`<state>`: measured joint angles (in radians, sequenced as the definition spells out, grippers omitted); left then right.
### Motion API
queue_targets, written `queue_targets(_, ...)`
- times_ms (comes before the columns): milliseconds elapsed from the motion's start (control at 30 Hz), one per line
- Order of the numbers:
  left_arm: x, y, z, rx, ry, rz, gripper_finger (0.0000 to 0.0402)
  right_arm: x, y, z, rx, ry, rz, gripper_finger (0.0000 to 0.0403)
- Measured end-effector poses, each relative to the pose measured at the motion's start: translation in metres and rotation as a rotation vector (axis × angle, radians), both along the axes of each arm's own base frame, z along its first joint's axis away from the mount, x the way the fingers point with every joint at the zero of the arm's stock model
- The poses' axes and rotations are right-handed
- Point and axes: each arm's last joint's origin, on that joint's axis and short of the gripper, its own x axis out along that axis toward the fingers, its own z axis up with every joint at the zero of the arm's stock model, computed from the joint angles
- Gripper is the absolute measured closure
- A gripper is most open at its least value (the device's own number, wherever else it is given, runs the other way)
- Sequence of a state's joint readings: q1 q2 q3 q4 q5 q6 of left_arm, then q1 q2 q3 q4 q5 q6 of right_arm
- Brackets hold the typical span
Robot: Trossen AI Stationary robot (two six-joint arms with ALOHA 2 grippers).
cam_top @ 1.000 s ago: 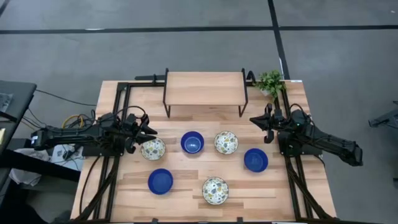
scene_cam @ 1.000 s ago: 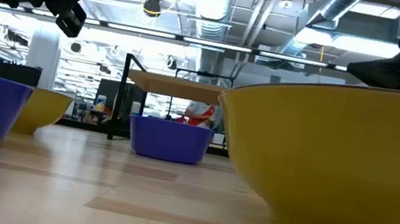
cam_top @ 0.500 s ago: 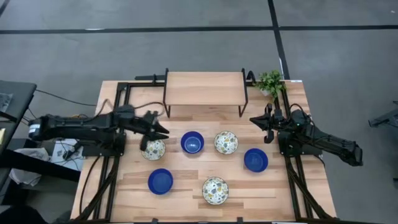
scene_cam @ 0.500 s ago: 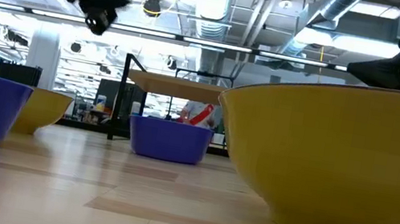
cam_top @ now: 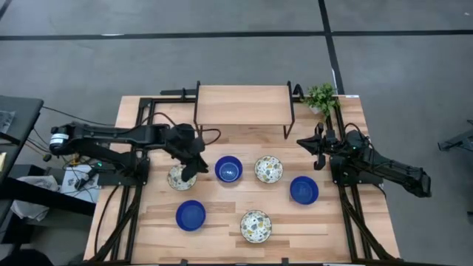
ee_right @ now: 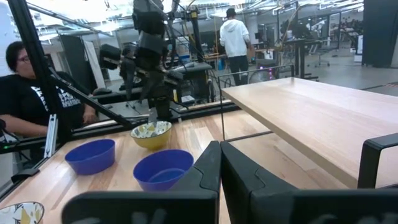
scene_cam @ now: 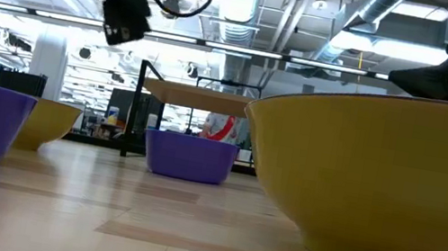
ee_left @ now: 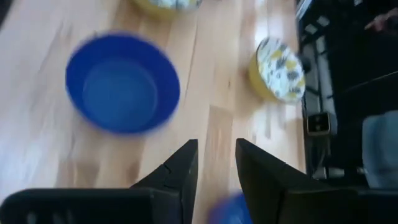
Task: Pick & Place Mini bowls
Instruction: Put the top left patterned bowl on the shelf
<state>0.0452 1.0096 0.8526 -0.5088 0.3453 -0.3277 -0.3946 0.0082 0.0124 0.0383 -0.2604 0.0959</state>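
Left pincer (cam_top: 190, 171): fingers slightly parted, empty, above the cream floral mini bowl (cam_top: 178, 178) at centre-left of the wooden bench (cam_top: 244, 111). Right pincer (cam_top: 316, 153): fingers together, idle at right edge. Remaining mini bowls: glossy cobalt bowl (cam_top: 229, 169) just right of the left pincer, others spread lower and right.

The table (cam_top: 222, 214) is pale wood in glued strips, smooth with a soft satin sheen; the low view catches light reflecting off it. The shelf (cam_top: 242, 105) has the same light wood top on thin matt black metal legs. The blue bowls (cam_top: 228, 169) look glazed and glossy, with bright highlights on their inner walls. The patterned bowls (cam_top: 268, 169) are cream with a speckled print inside and a smooth yellow outer wall (scene_cam: 379, 179) with a dull shine. Both arms (cam_top: 377, 166) look like matt black plastic or metal. Black metal rails (cam_top: 140, 111) frame the table. The floor (cam_top: 222, 59) is matt grey.
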Motion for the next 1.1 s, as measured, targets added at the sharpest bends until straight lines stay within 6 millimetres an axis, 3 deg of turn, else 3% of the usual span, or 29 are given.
queue_targets(167, -0.015, -0.009, 0.010, -0.029, 0.234, 0.083, 0.0295, 0.000, 0.000, 0.000, -0.014, 0.002, -0.001, 0.0403)
queue_targets(400, -0.024, -0.022, 0.000, -0.162, 0.410, 0.213, 0.0295, 0.000, 0.000, 0.000, -0.101, 0.014, -0.004, 0.0403)
queue_targets(1100, -0.016, -0.029, 0.007, -0.203, 0.301, 0.200, 0.0295, 0.000, 0.000, 0.000, -0.103, 0.014, -0.005, 0.0403)
